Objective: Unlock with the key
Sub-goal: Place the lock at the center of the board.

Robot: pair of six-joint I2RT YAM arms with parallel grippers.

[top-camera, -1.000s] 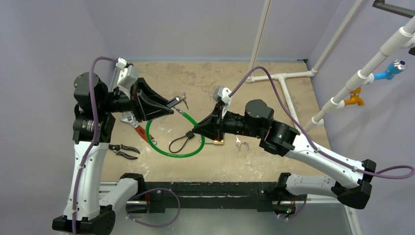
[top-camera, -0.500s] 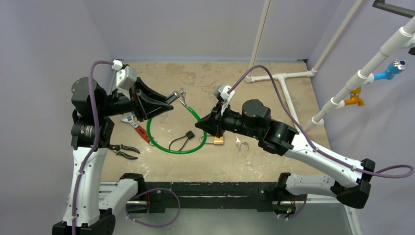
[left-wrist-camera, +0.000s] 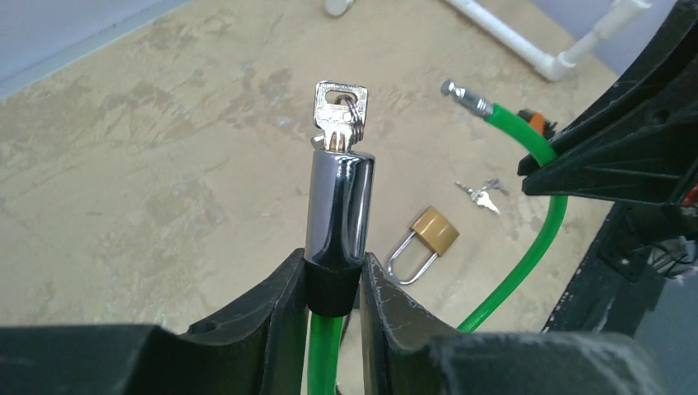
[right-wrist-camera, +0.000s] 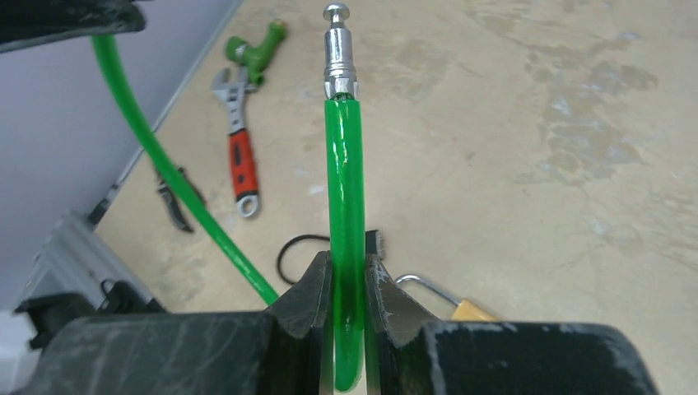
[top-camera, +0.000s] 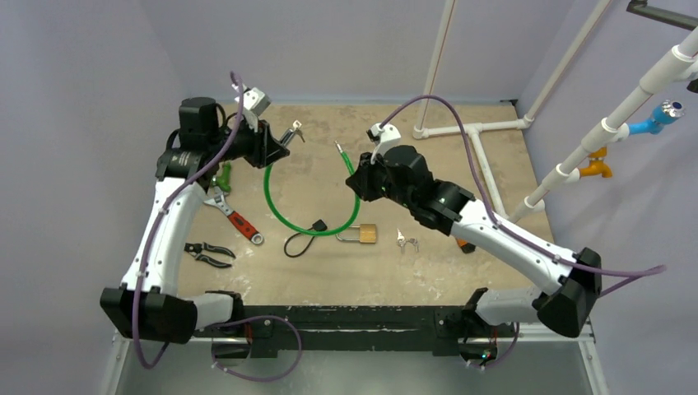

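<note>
A green cable lock (top-camera: 276, 206) hangs in a loop between my two grippers. My left gripper (left-wrist-camera: 333, 284) is shut on the black collar at the base of the cable's chrome lock barrel (left-wrist-camera: 339, 206), which stands upright. A silver key (left-wrist-camera: 339, 115) on a small ring sticks out of the barrel's top. My right gripper (right-wrist-camera: 347, 280) is shut on the cable just below its metal pin end (right-wrist-camera: 338, 49). The pin is out of the barrel. From above, the key (top-camera: 296, 127) and the pin (top-camera: 338, 148) are a short gap apart.
A brass padlock (top-camera: 366, 234), a small bunch of keys (top-camera: 405, 240) and a black cord loop (top-camera: 303, 237) lie mid-table. A red-handled wrench (top-camera: 234, 216), pliers (top-camera: 206, 253) and a green nozzle (top-camera: 222, 174) lie left. White PVC pipes (top-camera: 477, 127) run at the far right.
Both arms have swung down and toward the far side of the table, taking the cable ends with them. The barrel and the pin end stand farther apart than before.
</note>
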